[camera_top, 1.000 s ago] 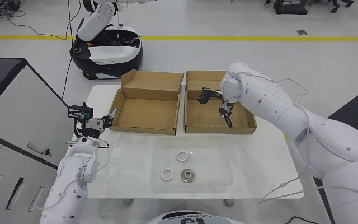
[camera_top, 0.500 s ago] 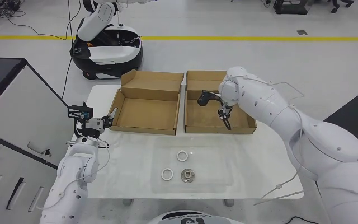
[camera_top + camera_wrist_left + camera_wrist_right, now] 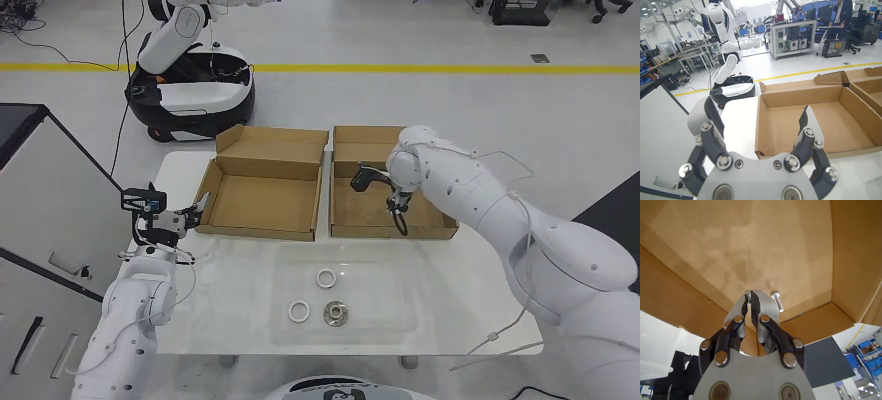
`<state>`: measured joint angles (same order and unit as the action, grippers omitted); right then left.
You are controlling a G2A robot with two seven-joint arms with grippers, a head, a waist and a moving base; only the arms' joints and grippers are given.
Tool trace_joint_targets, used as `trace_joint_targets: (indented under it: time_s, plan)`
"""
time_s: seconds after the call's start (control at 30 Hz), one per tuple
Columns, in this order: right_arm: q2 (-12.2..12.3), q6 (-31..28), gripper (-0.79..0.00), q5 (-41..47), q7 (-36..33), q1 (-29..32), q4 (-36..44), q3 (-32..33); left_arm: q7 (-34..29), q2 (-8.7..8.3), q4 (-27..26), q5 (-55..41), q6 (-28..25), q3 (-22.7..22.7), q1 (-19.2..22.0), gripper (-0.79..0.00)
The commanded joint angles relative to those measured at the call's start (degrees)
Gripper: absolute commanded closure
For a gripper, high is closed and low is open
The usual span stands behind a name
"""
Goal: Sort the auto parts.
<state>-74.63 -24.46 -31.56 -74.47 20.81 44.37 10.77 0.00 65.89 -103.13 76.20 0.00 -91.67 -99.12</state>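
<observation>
Pinching what seems a bolt (image 3: 748,299), right gripper (image 3: 750,294); left gripper (image 3: 756,103) spread above white lab table (image 3: 738,113).

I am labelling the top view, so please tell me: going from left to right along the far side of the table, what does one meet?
Left end effector, open → left cardboard box → right cardboard box.

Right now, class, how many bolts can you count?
2. One bolt clamped in the right gripper; a loose bolt on the box floor beside it. Others may be hidden.
</observation>
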Motion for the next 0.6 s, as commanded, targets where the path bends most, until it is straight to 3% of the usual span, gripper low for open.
trace_joint_targets:
  time_s: [0.0,0.57]
  plan:
    - [-0.1,0.0,0.0,-0.2,0.0,0.2,-0.4,0.1,0.0,0.0,0.0,0.0,0.0,0.0,0.0,-0.785]
    - [-1.2,0.4,0.0,-1.8,0.2,1.5,-1.9,1.8,0.0,0.0,0.0,0.0,0.0,0.0,0.0,-0.785]
